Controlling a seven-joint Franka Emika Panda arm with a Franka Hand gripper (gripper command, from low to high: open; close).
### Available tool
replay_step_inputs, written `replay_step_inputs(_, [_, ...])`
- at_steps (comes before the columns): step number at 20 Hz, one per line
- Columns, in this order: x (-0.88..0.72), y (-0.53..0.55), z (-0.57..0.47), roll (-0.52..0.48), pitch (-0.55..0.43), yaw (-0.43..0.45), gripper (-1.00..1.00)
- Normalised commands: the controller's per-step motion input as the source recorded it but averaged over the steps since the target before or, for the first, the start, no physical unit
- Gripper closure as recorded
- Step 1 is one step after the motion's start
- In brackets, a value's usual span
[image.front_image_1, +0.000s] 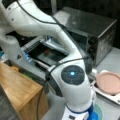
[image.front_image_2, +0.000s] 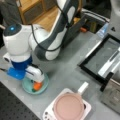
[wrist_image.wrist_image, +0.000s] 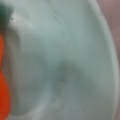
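Note:
My gripper (image.front_image_2: 36, 83) reaches down into a pale green bowl (image.front_image_2: 27, 88) at a front view's bottom left. An orange object (image.front_image_2: 37, 86), with a bit of green beside it, lies in the bowl right under the gripper's tip. Whether the fingers touch it is hidden by the white hand. The wrist view sits very close to the bowl's inner wall (wrist_image.wrist_image: 70, 62), and the orange object (wrist_image.wrist_image: 3, 100) shows at its left edge. In a front view the arm's wrist covers the gripper, and only a slice of the bowl's rim (image.front_image_1: 99, 111) shows.
A pink pan (image.front_image_2: 68, 108) with a pale handle sits on a white square base (image.front_image_2: 87, 108) right of the bowl; it shows too as pan (image.front_image_1: 109, 82). A toaster oven (image.front_image_1: 100, 32) stands with its door (image.front_image_2: 105, 58) open. A wooden cabinet (image.front_image_1: 17, 90) stands nearby.

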Motion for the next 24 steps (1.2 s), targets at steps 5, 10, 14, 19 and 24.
replay_step_inputs(5, [0.16,-0.03,0.27,-0.080,0.111,0.038,-1.00])
replay_step_inputs(10, [0.12,0.12,0.57,-0.043,0.192,-0.120,-1.00])
replay_step_inputs(14, [0.10,0.34,0.57,-0.022,0.194,-0.239,-1.00])
replay_step_inputs(19, [0.00,0.47,0.35,-0.061,0.169,-0.239,-1.00])
replay_step_inputs(24, [-0.31,0.44,0.18,-0.101,0.162,-0.162,-1.00])
